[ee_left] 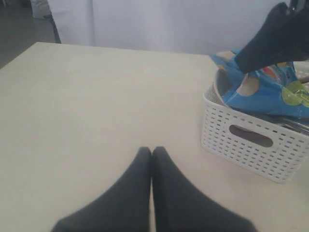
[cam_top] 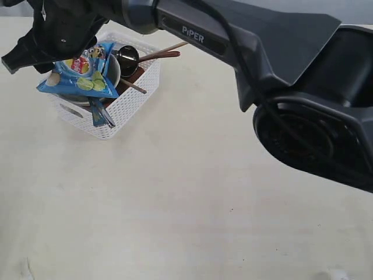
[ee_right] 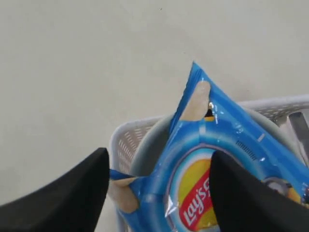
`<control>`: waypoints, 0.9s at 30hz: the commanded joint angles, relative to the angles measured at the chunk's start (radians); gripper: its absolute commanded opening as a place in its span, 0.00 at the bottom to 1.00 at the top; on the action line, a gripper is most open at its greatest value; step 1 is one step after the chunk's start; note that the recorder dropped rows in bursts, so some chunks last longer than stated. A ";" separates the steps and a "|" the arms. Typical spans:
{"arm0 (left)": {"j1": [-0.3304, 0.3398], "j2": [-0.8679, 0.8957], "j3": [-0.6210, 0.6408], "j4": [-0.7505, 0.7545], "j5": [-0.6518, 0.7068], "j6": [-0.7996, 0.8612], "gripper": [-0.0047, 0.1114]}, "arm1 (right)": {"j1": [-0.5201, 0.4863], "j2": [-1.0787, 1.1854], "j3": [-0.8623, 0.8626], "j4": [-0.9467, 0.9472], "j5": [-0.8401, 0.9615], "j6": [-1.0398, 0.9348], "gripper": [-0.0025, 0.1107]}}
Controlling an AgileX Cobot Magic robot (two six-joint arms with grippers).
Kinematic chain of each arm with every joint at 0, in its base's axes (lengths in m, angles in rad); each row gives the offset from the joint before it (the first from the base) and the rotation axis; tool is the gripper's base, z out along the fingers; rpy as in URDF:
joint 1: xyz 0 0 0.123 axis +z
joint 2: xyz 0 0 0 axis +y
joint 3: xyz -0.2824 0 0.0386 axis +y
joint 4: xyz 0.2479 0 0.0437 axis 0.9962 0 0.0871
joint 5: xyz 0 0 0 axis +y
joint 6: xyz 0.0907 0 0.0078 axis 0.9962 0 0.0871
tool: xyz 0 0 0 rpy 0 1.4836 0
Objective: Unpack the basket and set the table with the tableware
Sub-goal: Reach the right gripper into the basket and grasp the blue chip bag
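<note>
The white basket (cam_top: 125, 111) stands on the table (cam_top: 175, 204) at the far left. On top of its contents lies a blue chip bag (cam_top: 81, 76), resting over a cream bowl (ee_right: 147, 150). Beside the bag are a steel cup (cam_top: 126, 58), a brown wooden spoon (cam_top: 160, 55) and chopsticks (cam_top: 173, 46). A steel handle (cam_top: 102, 114) pokes over the front wall. My right gripper (ee_right: 159, 159) hangs open just over the basket (ee_right: 123, 137), its fingers either side of the bag (ee_right: 212, 159). My left gripper (ee_left: 152, 151) is shut on nothing above bare table, short of the basket (ee_left: 251, 154).
The right arm (cam_top: 245, 41) stretches across the upper part of the exterior view, and its elbow (cam_top: 315, 134) fills the upper right. A white curtain (ee_left: 159, 21) hangs beyond the table's far edge.
</note>
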State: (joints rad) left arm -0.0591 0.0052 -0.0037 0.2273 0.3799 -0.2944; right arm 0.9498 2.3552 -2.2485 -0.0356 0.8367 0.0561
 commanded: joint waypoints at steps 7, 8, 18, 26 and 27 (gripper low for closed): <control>-0.004 -0.005 0.004 0.003 -0.006 0.000 0.04 | -0.003 0.010 -0.007 -0.017 -0.035 0.010 0.53; -0.004 -0.005 0.004 0.003 -0.006 0.000 0.04 | -0.003 0.014 -0.007 -0.015 -0.037 0.012 0.53; -0.004 -0.005 0.004 0.003 -0.006 0.000 0.04 | -0.003 0.059 -0.007 -0.016 -0.041 0.054 0.53; -0.004 -0.005 0.004 0.003 -0.006 0.000 0.04 | -0.003 0.064 -0.007 -0.065 -0.008 0.115 0.50; -0.004 -0.005 0.004 0.003 -0.006 0.000 0.04 | -0.003 0.064 -0.007 -0.072 -0.002 0.123 0.46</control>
State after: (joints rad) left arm -0.0591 0.0052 -0.0037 0.2273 0.3799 -0.2944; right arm 0.9498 2.4143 -2.2536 -0.0725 0.7996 0.1466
